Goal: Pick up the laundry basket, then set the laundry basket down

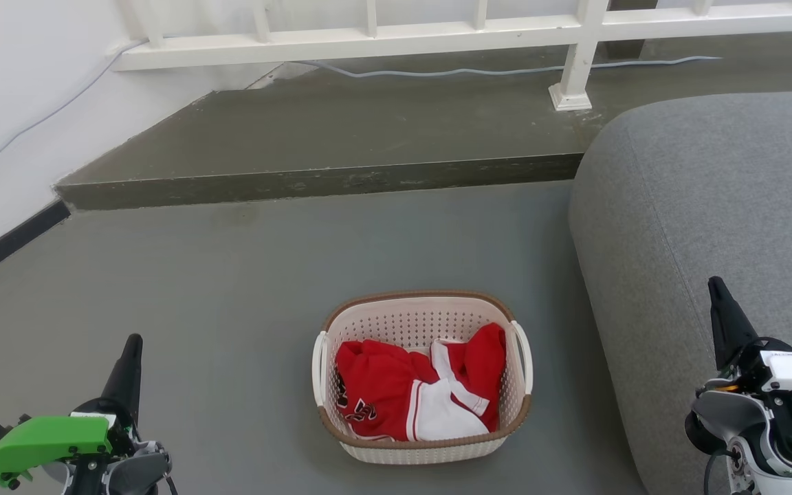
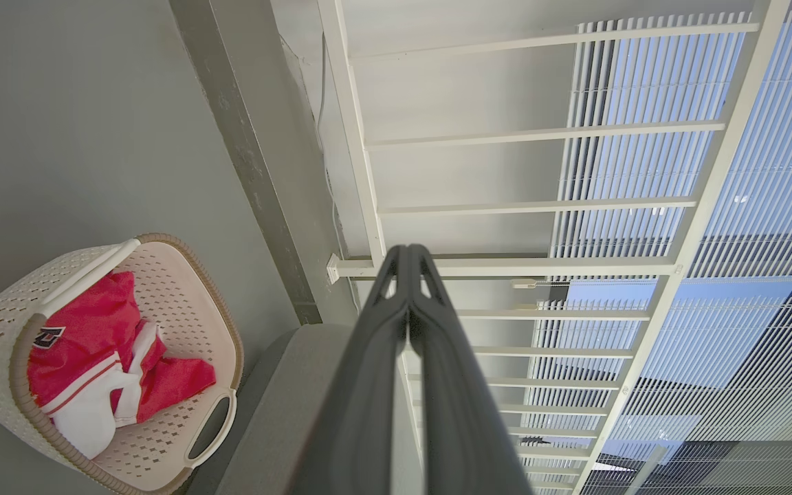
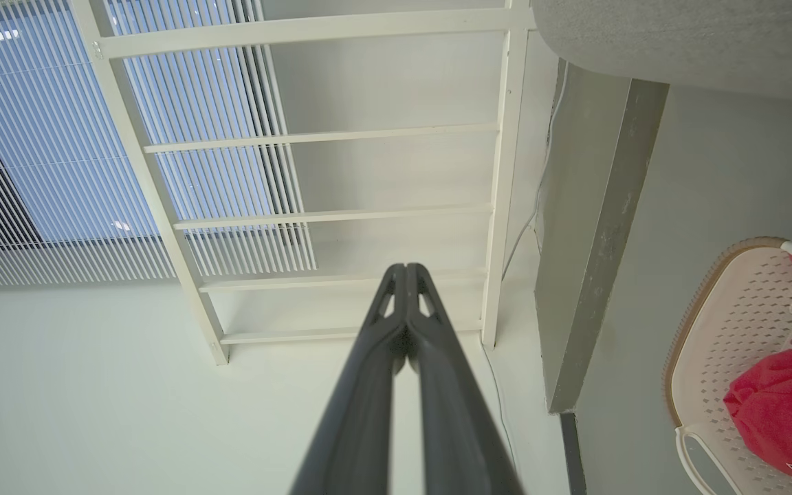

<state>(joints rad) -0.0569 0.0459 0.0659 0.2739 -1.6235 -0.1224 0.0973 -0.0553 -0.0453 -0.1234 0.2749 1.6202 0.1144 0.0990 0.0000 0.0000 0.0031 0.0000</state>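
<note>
The laundry basket [image 1: 410,320] stands on the grey floor in the head view, low and centre. It is cream-white and perforated, with a brown rim, two white side handles, and red and white clothes inside. It also appears in the left wrist view [image 2: 183,302] and the right wrist view [image 3: 726,330]. My left gripper [image 1: 133,344] is at the lower left, well apart from the basket, fingers pressed together and holding nothing [image 2: 408,251]. My right gripper [image 1: 716,283] is at the lower right in front of the sofa, also shut and holding nothing [image 3: 406,268].
A large grey sofa [image 1: 712,206] fills the right side, close to the basket. A raised dark step [image 1: 327,182] crosses behind, with a white railing [image 1: 575,69] and a cable on it. A white wall [image 1: 11,103] bounds the left. Open floor lies left of the basket.
</note>
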